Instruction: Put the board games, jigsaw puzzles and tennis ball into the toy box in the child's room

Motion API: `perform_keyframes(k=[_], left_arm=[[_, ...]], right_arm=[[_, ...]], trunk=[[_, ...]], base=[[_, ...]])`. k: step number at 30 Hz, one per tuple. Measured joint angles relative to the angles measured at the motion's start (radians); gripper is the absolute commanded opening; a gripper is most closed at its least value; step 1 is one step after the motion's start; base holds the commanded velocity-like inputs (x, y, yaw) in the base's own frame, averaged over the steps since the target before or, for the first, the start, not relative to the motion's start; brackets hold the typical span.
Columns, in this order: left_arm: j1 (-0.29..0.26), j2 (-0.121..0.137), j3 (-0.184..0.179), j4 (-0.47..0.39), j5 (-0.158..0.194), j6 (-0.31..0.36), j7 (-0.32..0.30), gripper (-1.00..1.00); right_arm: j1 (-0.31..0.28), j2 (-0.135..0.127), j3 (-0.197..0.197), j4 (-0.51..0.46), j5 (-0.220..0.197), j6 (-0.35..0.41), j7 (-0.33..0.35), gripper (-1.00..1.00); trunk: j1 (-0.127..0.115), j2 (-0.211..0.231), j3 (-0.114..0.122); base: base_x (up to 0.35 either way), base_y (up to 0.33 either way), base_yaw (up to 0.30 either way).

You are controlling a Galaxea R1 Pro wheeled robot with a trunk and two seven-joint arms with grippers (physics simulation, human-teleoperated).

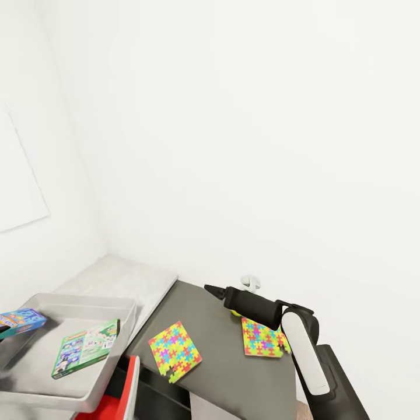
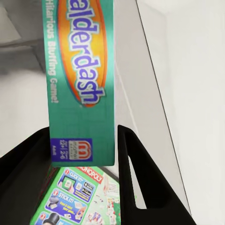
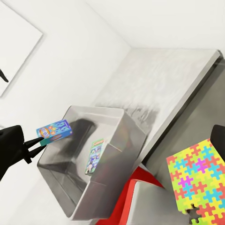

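The teal board game (image 1: 20, 322) hangs over the toy box (image 1: 125, 344), pinched by one end in the left gripper (image 3: 33, 142), whose fingers are closed on it. A green board game (image 1: 86, 347) already lies flat inside. Best to lower it level beside that one, then release. Two jigsaw puzzles (image 1: 174, 350) wait on the table (image 1: 233, 379); the right gripper (image 1: 211, 289) hovers near the tennis ball (image 1: 235, 313), its jaw state unclear.

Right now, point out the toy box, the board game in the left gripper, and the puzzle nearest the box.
toy box (image 1: 125, 326), head view, right rim.
held board game (image 3: 55, 130), right wrist view, cover centre.
near jigsaw puzzle (image 1: 174, 351), head view, sheet centre.
left gripper (image 3: 33, 144), right wrist view, fingertips.
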Motion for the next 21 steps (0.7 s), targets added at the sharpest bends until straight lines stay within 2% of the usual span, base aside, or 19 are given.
perform_keyframes(k=[5,15,21], left_arm=[[0.0,0.0,0.0,0.0,0.001,0.001,-0.006,-1.0],[0.0,0.0,0.0,-0.001,0.001,0.003,-0.032,-1.0],[0.0,0.0,-0.008,-0.002,0.0,0.006,-0.092,-1.0]], right_arm=[[0.0,0.0,0.0,0.0,0.0,0.0,0.0,1.0],[0.0,0.0,0.0,0.0,0.0,0.0,0.0,1.0],[0.0,0.0,0.0,0.0,0.0,0.0,0.0,1.0]], trunk=[[0.0,0.0,0.0],[0.0,0.0,0.002],[0.0,0.0,0.002]], base=[[-0.003,0.004,0.016],[0.0,0.0,0.134],[0.0,0.0,0.011]])
